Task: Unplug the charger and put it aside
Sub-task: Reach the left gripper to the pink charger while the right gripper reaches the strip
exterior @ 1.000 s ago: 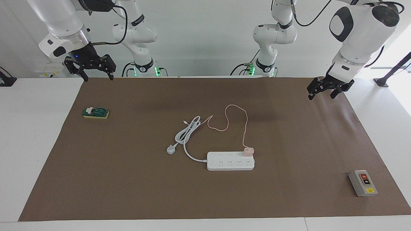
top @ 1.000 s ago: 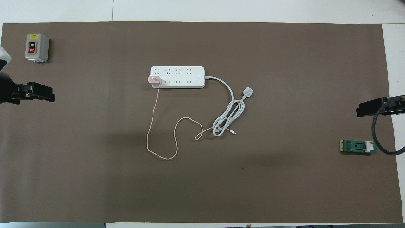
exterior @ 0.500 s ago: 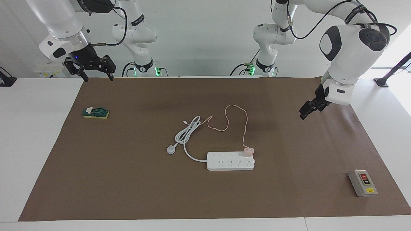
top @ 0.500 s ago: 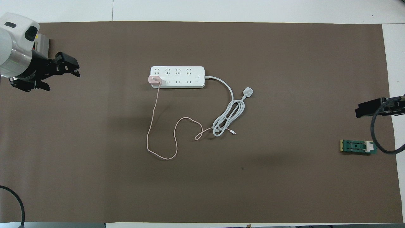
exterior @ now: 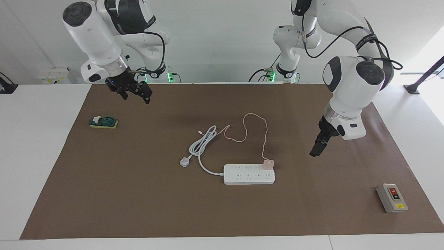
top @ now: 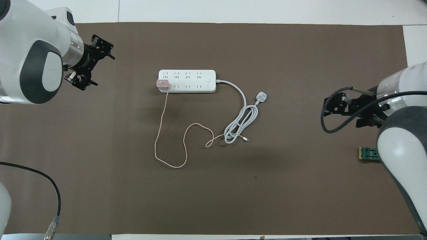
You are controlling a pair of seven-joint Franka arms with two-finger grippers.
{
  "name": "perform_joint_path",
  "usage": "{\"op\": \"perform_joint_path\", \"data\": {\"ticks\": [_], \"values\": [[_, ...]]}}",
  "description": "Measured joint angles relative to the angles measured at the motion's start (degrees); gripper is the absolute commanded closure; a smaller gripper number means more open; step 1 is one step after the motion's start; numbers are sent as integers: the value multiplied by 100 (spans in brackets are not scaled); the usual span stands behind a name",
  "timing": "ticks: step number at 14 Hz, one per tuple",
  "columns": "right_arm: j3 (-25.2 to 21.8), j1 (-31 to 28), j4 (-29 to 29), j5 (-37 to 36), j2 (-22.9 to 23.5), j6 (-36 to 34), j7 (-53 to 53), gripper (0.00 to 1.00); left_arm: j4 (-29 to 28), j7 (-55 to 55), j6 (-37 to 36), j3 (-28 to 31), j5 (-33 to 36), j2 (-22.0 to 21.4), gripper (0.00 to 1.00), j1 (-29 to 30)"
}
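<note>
The charger (exterior: 268, 164) sits plugged into the white power strip (exterior: 249, 174), in the end socket toward the left arm's end of the table, on the strip's edge nearer the robots; its thin pink cable (top: 162, 133) runs from the cube toward the robots, loops over the brown mat (exterior: 138, 194) and ends beside the coiled white cord (top: 241, 123) of the three-pin plug (exterior: 185, 161). The strip lies about mid-table. The left gripper (exterior: 317, 148) hangs in the air over bare mat, toward the left arm's end of the table from the charger and well apart from it, touching nothing; its fingers stand apart and hold nothing. The right gripper (exterior: 133, 93) is up over the mat about midway between the edges nearest to and farthest from the robots, toward the right arm's end, well apart from the charger and strip; its fingers are spread and empty. A grey on/off switch box (exterior: 392, 198) stands near the mat corner farthest from the robots at the left arm's end; in the overhead view the left arm covers it. A small green block with a white part (exterior: 103, 122) lies near the mat edge at the right arm's end. Against the frames a second ago: the left gripper has come down and inward from the mat's edge toward the charger; the right gripper has swung inward over the mat. Charger, cable, strip, plug, box and block are unmoved.
</note>
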Motion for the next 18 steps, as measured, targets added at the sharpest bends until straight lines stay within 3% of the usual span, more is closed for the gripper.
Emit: {"op": "perform_joint_path", "data": {"ticks": [7,11,18], "values": [[19,994,60,1985,1565,1927,3376,0,-73,-2494,132,7,16,590,0,-970],[20,1161,967,2951,2580,2124,4478,0,-72,-2913,469,15,19,959,0,-1050],[21,1478,2120,4055,4016,2663,5349,0,-69,-3092,819,23,19,1048,0,-1050]]}}
